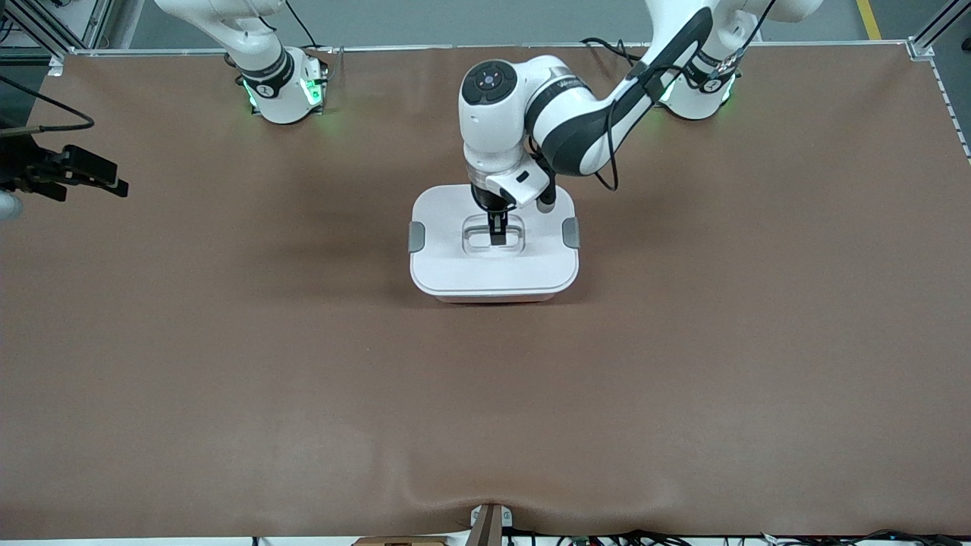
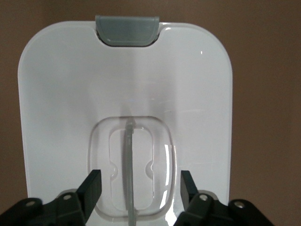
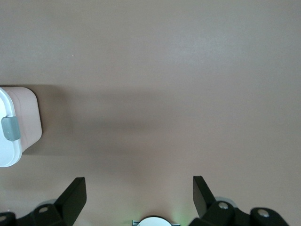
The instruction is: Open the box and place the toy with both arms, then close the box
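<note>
White-lidded, the box [image 1: 494,258] sits closed mid-table, toward the edge where the arm bases stand. The left gripper [image 1: 498,231] is over its clear handle [image 2: 129,174], fingers spread either side. The right gripper [image 3: 138,195] waits spread above the table's right-arm edge.

no text, label or number can be read for certain. the left arm [image 1: 576,125] carries a line of small dark lettering on its white wrist casing, too small to make out. each arm's base [image 1: 282,91] has a black band with a small round white mark on it, and the sign inside cannot be told. the box's white lid [image 2: 127,94] is plain, and so is the brown worktop [image 1: 227,341].
</note>
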Motion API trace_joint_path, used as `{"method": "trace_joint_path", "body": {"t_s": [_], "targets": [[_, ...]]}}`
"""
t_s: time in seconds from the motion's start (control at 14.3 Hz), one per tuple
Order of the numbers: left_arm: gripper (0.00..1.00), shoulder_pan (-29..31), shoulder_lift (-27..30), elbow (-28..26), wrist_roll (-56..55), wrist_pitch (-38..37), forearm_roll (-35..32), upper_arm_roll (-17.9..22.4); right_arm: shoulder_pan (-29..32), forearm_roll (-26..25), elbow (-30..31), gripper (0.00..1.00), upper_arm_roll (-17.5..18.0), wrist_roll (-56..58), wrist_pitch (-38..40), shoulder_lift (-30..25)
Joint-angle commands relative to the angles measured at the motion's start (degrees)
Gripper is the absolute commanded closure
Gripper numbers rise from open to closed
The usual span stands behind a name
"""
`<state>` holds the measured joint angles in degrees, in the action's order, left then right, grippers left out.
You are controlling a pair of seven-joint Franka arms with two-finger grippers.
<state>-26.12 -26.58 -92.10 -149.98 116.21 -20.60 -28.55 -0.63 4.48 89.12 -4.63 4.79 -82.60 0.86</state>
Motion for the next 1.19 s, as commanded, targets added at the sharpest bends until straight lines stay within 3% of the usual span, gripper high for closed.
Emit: {"method": "trace_joint_path", "body": {"t_s": [0.0,1.12], "targets": [[0.0,1.32,1.53,2.19,4.86,-4.14,0.03,-0.02,0.45,0.71,-1.58,0.0,0.24,0.39,0.77,0.81],[0.0,17.84,4.0,4.65,46.95,-8.37,2.93,0.33,0.37,0.44,-1.67,0.0,0.32,0.39,-1.6,2.04]]}}
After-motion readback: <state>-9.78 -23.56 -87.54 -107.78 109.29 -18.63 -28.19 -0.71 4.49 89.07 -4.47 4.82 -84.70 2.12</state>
